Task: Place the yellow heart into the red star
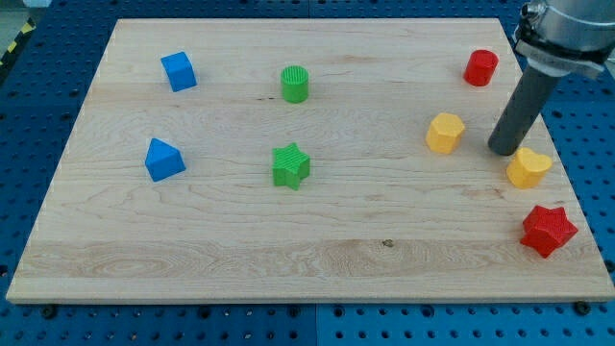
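Yellow heart [528, 167] sits near the board's [288, 240] right edge, just above-left of the red star [549, 230], with my bare tip [504, 151] just beside its upper-left, clamping nothing.

What you see of your arm is a straight, smooth, dark grey cylindrical rod [522, 106] with a matte finish. It hangs from a wider silver-grey metal collar [565, 38] whose rim catches pale highlights. My tip [503, 151] ends blunt and dark.
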